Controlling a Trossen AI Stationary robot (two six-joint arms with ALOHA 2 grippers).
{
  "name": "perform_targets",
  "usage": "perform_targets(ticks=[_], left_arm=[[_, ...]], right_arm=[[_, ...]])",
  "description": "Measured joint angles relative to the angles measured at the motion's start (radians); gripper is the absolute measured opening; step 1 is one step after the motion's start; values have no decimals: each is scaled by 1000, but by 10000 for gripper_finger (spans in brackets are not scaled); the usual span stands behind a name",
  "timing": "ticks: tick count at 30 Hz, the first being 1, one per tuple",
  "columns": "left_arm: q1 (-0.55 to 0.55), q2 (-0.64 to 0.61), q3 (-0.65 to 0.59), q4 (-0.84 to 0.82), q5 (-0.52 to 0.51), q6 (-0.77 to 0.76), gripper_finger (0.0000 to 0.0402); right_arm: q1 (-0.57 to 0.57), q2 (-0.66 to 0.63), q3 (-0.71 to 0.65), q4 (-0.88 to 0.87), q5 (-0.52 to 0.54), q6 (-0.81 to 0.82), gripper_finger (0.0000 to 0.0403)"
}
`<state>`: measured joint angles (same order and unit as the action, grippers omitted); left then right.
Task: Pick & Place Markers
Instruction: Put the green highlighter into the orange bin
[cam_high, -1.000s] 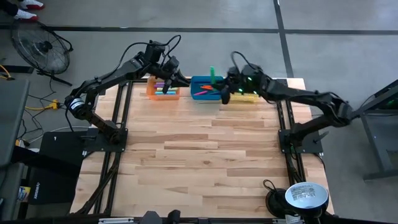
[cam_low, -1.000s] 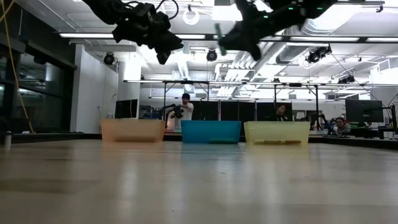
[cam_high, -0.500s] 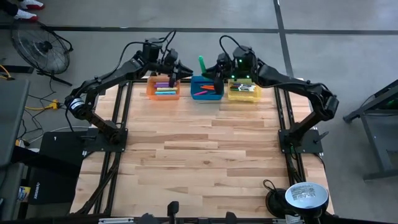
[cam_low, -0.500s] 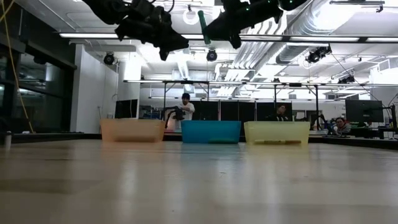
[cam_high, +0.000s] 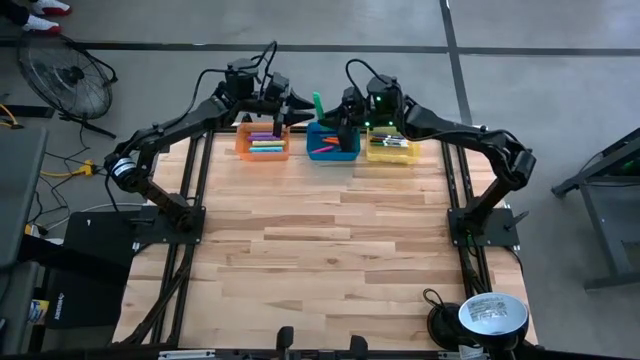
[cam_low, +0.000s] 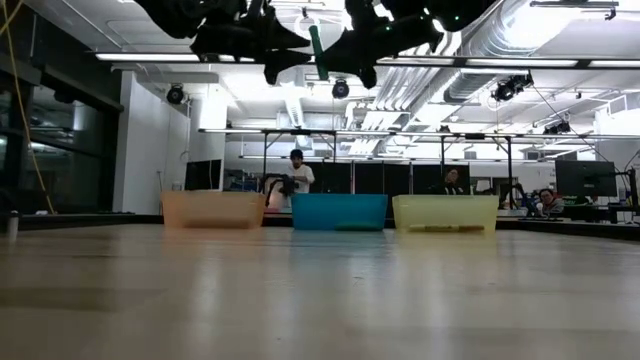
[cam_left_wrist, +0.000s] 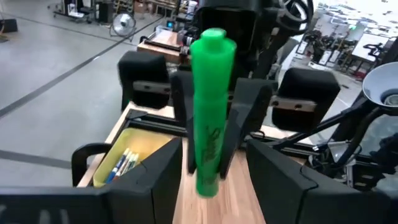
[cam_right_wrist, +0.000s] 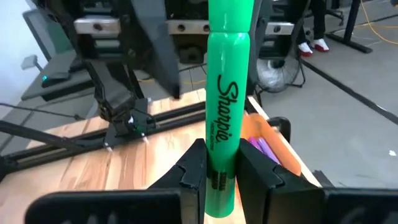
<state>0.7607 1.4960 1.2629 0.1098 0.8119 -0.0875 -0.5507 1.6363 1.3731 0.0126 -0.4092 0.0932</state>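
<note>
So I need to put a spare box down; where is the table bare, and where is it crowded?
The wooden table is bare from the bins to its near edge. The far edge is crowded: orange bin, blue bin, yellow bin, with both grippers and a green marker overhead.

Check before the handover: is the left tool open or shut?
Open: the left tool's fingers stand apart on either side of the green marker, which the right tool clamps.

A robotics lab: exposed ceiling ducts (cam_low: 560, 40), strip lights, rows of monitors (cam_low: 585, 178) with seated people (cam_low: 548, 200), concrete floor (cam_high: 300, 20), a floor fan (cam_high: 68, 82).
</note>
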Motion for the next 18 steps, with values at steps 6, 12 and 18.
perform_targets(ticks=[6,12,18], left_arm=[[-21,0,0,0,-42,0,179],[-48,0,0,4,-64,0,179],[-83,5,0,26,-100,-3,179]], right_arm=[[1,9,0,39,-20,12,51],[2,9,0,38,-25,13,51],[4,9,0,42,-32,19,51]])
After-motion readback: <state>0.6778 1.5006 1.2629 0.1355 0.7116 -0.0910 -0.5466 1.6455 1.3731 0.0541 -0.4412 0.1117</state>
